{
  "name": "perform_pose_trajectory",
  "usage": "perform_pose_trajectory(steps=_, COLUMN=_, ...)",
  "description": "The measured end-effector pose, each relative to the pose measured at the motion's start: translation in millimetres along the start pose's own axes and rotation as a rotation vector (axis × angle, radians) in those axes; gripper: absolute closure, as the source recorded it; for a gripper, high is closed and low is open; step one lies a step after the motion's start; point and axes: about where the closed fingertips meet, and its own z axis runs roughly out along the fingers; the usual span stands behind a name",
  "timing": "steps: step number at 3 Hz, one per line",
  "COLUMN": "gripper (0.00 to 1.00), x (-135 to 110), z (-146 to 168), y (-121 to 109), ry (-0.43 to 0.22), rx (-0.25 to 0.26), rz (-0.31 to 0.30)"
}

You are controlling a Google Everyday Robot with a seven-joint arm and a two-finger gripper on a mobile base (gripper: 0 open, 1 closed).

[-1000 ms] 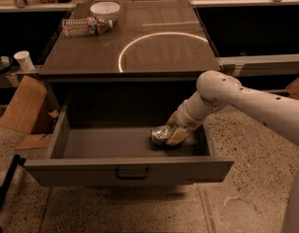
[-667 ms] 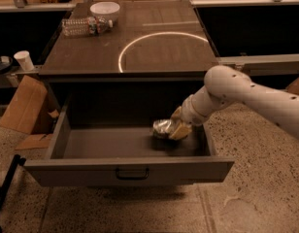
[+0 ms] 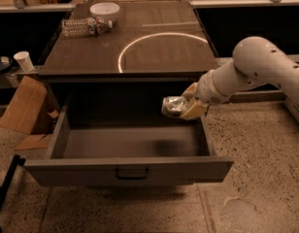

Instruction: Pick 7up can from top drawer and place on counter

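Observation:
The top drawer [image 3: 125,171] stands pulled open below the counter [image 3: 91,52], and its floor is bare. My gripper [image 3: 184,107] is shut on the 7up can [image 3: 173,106], a small crinkled silvery can. It holds the can in the air above the right part of the drawer, just below the counter's front edge. The white arm reaches in from the right.
A clear plastic bottle [image 3: 85,26] lies and a white bowl [image 3: 104,9] stands at the counter's far left. A white arc [image 3: 140,42] marks the counter's middle. A cardboard piece [image 3: 24,106] and a paper cup [image 3: 24,60] are left of the cabinet.
The gripper has lifted the can off the drawer floor and raised it to just under the counter's edge. The arm has moved up and right.

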Motion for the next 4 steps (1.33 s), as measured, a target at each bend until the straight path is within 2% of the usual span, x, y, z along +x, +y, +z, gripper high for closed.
perform_pose_trajectory(steps=2, gripper=1.0, x=-7.8, z=-6.2, y=-5.0, ry=-0.028, rx=0.022, rz=0.008)
perform_pose_trajectory(steps=3, gripper=1.0, x=-44.6, z=-42.5, y=-26.3, ry=-0.065, rx=0.097, rz=-0.003)
perform_pose_trajectory(steps=4, gripper=1.0, x=-80.3, z=-87.4, y=-55.8, ry=-0.124, rx=0.199, rz=0.005)
